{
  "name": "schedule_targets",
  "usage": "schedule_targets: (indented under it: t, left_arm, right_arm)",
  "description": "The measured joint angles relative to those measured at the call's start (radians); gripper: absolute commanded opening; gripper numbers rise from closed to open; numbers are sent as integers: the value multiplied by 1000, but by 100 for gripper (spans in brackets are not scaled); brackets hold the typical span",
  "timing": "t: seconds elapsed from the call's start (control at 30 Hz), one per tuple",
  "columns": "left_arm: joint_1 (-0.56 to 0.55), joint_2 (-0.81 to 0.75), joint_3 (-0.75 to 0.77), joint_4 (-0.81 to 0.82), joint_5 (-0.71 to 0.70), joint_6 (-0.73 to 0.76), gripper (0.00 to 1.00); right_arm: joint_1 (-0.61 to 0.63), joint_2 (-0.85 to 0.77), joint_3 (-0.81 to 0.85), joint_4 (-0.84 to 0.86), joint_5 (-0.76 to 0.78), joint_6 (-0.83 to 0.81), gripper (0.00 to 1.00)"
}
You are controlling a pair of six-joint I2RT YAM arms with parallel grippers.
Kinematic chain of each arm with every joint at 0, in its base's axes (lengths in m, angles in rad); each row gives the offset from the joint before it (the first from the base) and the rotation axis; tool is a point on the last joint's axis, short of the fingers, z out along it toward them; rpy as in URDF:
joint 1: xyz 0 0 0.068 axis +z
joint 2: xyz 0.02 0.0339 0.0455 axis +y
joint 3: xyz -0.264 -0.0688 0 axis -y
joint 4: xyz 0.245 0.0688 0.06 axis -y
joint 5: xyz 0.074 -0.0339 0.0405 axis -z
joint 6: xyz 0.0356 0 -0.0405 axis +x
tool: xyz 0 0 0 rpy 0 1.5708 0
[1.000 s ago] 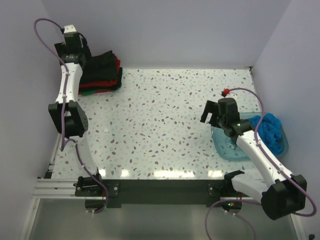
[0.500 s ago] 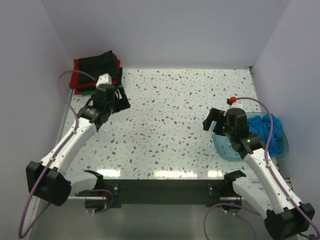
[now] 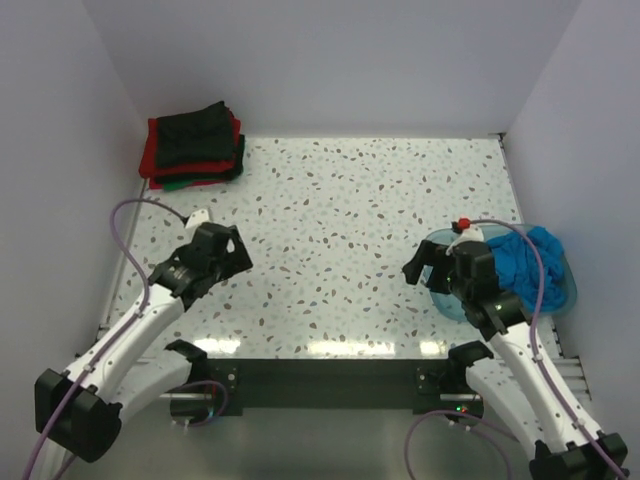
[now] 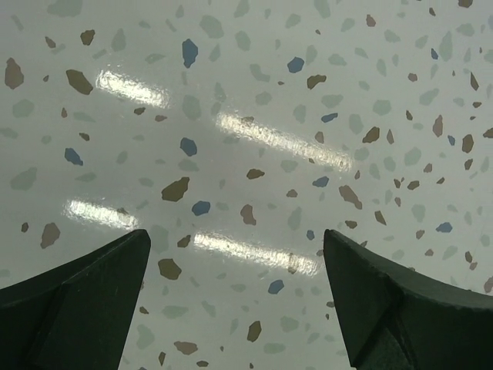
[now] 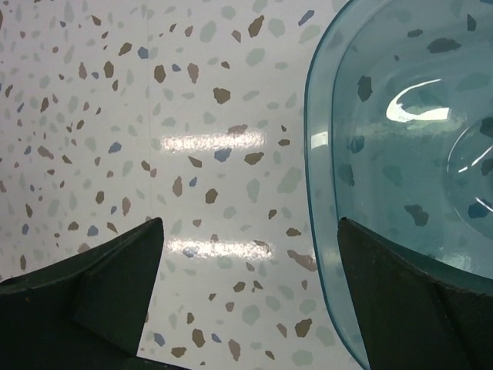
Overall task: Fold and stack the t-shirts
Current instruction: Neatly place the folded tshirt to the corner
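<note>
a bright blue t-shirt (image 3: 535, 255) lies bunched in the translucent tub (image 3: 452, 308) at the table's (image 3: 350, 200) right edge.
the right gripper (image 3: 428, 262) hovers at the tub's left rim, jaws spread wide and empty, the shirt just beyond it. the left gripper (image 3: 232, 252), spread the same, hangs over the speckled top, well apart from the folded stack (image 3: 195, 145) of black, red and green shirts in the far left corner.
</note>
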Motion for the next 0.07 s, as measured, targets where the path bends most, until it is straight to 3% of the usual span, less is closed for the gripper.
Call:
schedule_targets:
  t: [0.07]
  left_arm:
    - [0, -6, 0, 0, -5, -2, 100]
  right_arm:
    - [0, 0, -3, -1, 0, 4, 99]
